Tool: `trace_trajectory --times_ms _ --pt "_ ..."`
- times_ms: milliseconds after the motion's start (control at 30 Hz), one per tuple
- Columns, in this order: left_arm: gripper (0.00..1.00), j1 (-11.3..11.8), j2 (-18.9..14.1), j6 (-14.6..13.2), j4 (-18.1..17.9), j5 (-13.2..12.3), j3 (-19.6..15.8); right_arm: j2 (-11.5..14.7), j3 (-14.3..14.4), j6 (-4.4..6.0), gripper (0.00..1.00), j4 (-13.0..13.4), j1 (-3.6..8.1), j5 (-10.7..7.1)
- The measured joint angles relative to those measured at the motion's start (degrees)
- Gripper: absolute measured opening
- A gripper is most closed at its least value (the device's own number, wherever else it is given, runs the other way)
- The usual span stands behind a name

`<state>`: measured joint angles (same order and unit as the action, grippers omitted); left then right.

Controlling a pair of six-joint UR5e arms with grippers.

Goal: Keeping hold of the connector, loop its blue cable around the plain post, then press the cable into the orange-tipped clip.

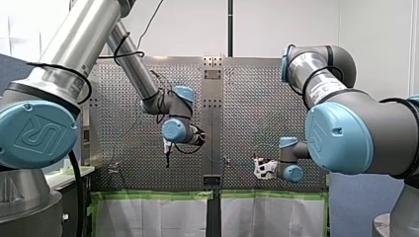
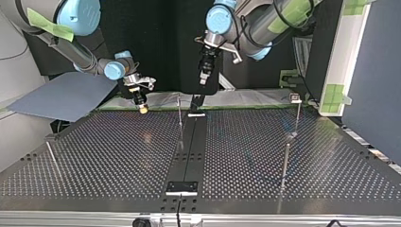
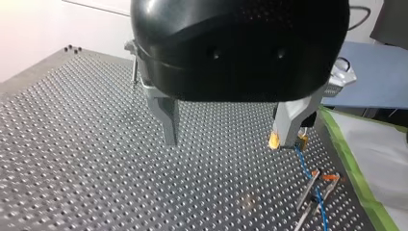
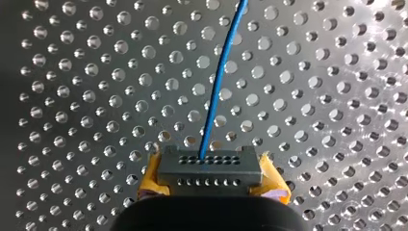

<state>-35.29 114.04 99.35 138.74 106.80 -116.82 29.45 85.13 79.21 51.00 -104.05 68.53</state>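
Note:
In the right wrist view my right gripper is shut on a grey connector, held between its yellow pads. The blue cable leaves the connector and runs ahead over the perforated plate. My left gripper hangs above the plate, metal fingers open and nothing between them. Past one finger the blue cable leads down to an orange-tipped clip. At the top view's left my right gripper sits low at the table's far edge; my left gripper hovers higher, near the middle.
Thin upright posts stand on the perforated table. A dark centre strip splits the table. Green tape lines its edge by the clip. A blue-grey sheet lies beyond the far corner.

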Motion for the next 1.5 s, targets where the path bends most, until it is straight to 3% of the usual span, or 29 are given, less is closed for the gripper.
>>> trace_trajectory --times_ms 233,467,767,1033,1233,1500 --pt "1.0 -0.2 -3.9 -0.5 -0.1 0.1 -3.9 0.0 0.0 -0.22 0.0 -0.1 0.2 0.6" --pt "1.0 -0.4 -8.3 -0.8 -0.1 0.3 -8.3 1.8 0.0 -2.53 0.0 -2.3 1.32 3.91" --pt "1.0 -0.7 -13.2 0.5 -0.1 0.2 -13.1 4.4 0.2 -3.24 0.0 -5.1 1.91 4.56" --pt "1.0 -1.2 -17.5 -1.0 0.4 0.8 -14.2 5.7 0.6 -3.29 0.0 -5.4 1.58 4.23" --pt "1.0 -1.4 -20.9 1.1 0.1 0.9 -14.1 6.2 0.7 -3.06 0.0 -5.5 1.28 4.13" --pt "1.0 -1.5 -24.3 0.0 0.2 1.1 -14.2 6.7 0.7 -1.81 0.0 -5.5 1.22 3.92"
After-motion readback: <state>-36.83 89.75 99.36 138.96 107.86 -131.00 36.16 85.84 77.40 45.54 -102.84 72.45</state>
